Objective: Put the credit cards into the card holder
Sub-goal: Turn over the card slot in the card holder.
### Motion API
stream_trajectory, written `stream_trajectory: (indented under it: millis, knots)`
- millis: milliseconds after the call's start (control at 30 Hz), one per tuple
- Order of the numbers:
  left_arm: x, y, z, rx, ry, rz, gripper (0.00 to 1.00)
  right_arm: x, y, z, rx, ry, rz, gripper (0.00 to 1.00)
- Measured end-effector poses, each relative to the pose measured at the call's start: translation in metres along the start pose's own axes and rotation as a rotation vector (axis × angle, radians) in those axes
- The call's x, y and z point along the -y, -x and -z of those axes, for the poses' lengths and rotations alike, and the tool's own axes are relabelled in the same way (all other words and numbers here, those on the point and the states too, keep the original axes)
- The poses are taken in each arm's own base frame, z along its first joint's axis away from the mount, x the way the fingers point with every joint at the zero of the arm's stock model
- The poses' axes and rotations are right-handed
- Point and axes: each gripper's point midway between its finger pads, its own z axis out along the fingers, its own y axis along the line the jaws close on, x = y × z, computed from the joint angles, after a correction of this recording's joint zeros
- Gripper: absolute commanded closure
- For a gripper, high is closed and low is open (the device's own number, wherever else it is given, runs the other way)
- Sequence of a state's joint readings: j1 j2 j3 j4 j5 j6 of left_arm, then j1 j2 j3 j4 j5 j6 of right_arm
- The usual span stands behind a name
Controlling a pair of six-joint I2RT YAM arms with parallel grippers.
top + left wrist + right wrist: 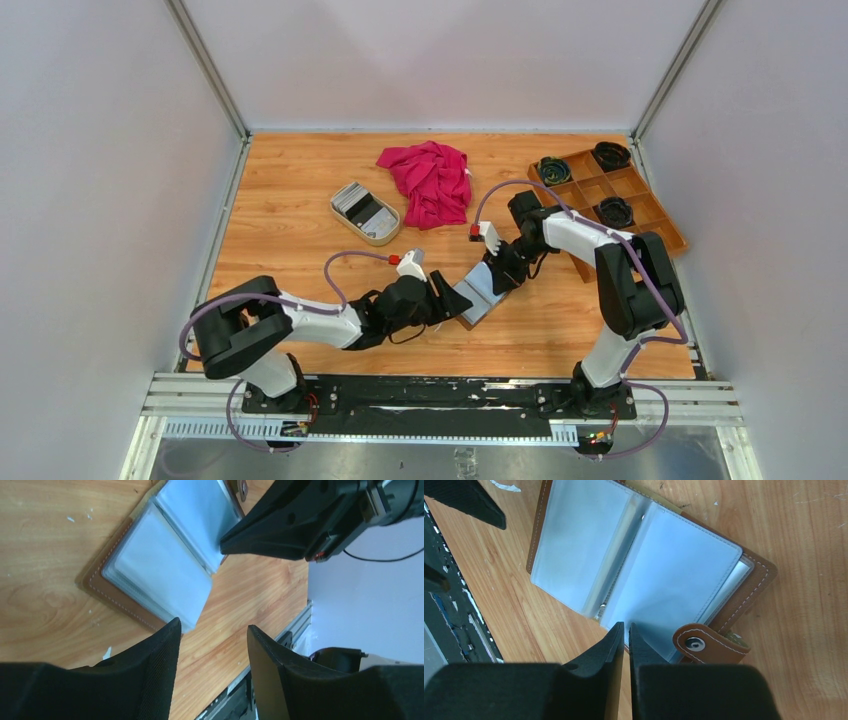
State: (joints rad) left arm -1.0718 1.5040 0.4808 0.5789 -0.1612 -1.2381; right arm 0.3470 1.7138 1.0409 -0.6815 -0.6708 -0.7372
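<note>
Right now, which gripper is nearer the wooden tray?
Right. Right gripper: at the card holder's edge facing the wooden tray; left gripper: at its opposite edge.

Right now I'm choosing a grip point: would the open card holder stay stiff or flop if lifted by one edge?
Probably flop: the card holder lies open flat, hinged mid-way, so it would likely fold. Its clear sleeves look glossy, perhaps slippery; the leather cover should grip better. Thin, it may slide if pushed.
</note>
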Motion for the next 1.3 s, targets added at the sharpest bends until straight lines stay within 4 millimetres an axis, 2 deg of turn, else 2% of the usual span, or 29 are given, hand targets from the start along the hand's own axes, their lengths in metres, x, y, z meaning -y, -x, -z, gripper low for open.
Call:
stream_trajectory:
  millis: [167, 633, 1300]
  knots:
    - [-0.006, 0.003, -0.010, 0.008, 0.015, 0.011, 0.46, 0.000, 0.000, 0.000, 0.000, 0.000, 0.000, 0.88]
    - [-0.014, 0.006, -0.022, 0.014, 0.039, 0.026, 0.44, -0.001, 0.000, -0.001, -0.001, 0.002, 0.002, 0.89]
    - [-0.018, 0.003, -0.021, 0.001, 0.058, 0.038, 0.43, -0.001, 0.000, -0.002, -0.005, 0.006, 0.003, 0.88]
